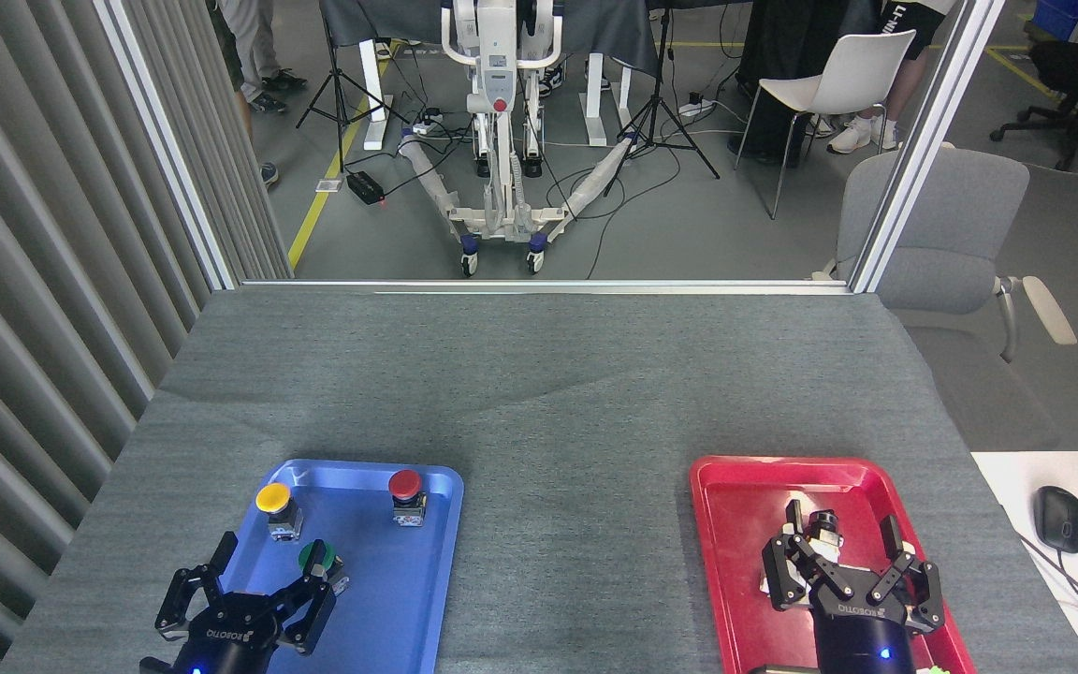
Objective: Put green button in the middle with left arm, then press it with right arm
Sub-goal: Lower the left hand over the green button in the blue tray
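Observation:
The green button stands in the blue tray at the front left, with its dark-green cap facing up. My left gripper hangs open over the tray's near left corner. Its right finger is higher than the button and nothing is held between the fingers. The middle, a bare stretch of grey cloth, lies between the two trays. Over the red tray my right gripper is open, and a small black-and-white object lies in the tray between its fingertips.
A yellow-capped button and a red-capped button stand at the back of the blue tray. A slatted wall runs along the left and a glass partition along the far table edge. On a white desk at the right lies a mouse.

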